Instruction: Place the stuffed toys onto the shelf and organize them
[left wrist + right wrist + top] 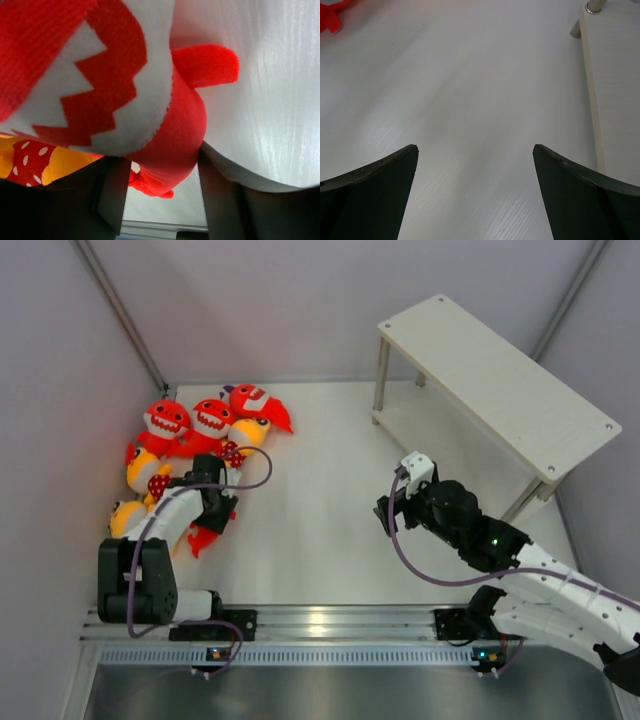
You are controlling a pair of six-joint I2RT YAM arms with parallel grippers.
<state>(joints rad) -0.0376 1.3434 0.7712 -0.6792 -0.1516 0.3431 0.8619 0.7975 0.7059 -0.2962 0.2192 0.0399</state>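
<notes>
Several stuffed toys lie piled at the left wall: red sharks (166,421) (211,418) (255,402) and yellow-orange figures (143,475) with dotted red shorts. My left gripper (214,504) is down at the near end of the pile, closing on a red shark (172,135) whose tail (203,537) sticks out toward me. A yellow figure (30,160) lies beside it. The off-white shelf (500,380) stands at the far right with nothing on it. My right gripper (393,511) is open and empty over the bare table, left of the shelf.
Grey walls close in the left, back and right sides. The shelf's lower board (615,100) and a metal leg (595,6) show at the right of the right wrist view. A red toy's tail (330,15) shows at its top left corner.
</notes>
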